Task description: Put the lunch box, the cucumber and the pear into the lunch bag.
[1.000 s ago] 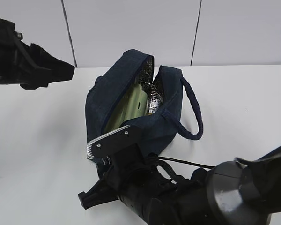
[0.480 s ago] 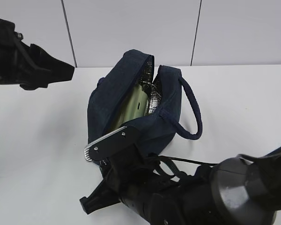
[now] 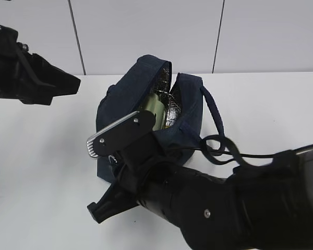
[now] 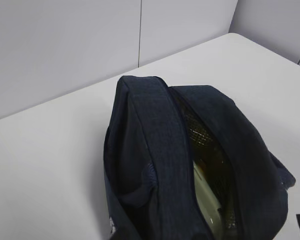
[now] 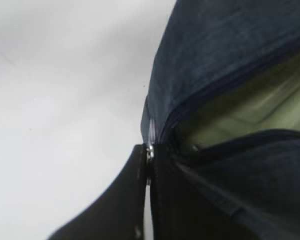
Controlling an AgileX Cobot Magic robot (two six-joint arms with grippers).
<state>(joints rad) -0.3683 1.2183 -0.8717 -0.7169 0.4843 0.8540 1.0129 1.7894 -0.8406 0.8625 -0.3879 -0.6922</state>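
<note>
The navy lunch bag (image 3: 120, 99) lies on the white table with its top slit open and silver lining showing. The pale green lunch box (image 3: 155, 107) sits inside it, also seen in the left wrist view (image 4: 207, 200) and the right wrist view (image 5: 250, 115). My right gripper (image 5: 149, 150) is shut on the metal zipper pull (image 5: 150, 147) at the bag's near end (image 5: 230, 50). In the exterior view its tips are hidden behind the wrist camera bracket (image 3: 120, 133). My left gripper (image 3: 62, 83) hovers left of the bag (image 4: 150, 150), apart from it. Cucumber and pear are not visible.
The bag's rope handle (image 3: 214, 112) hangs off its right side, near a black cable loop (image 3: 219, 148) of the right arm. The right arm (image 3: 224, 208) fills the lower right foreground. A grey wall (image 3: 146, 31) runs behind the table.
My right arm has moved up and along the bag with the zipper pull, its bracket now covering the near part of the opening. The left arm has barely moved.
</note>
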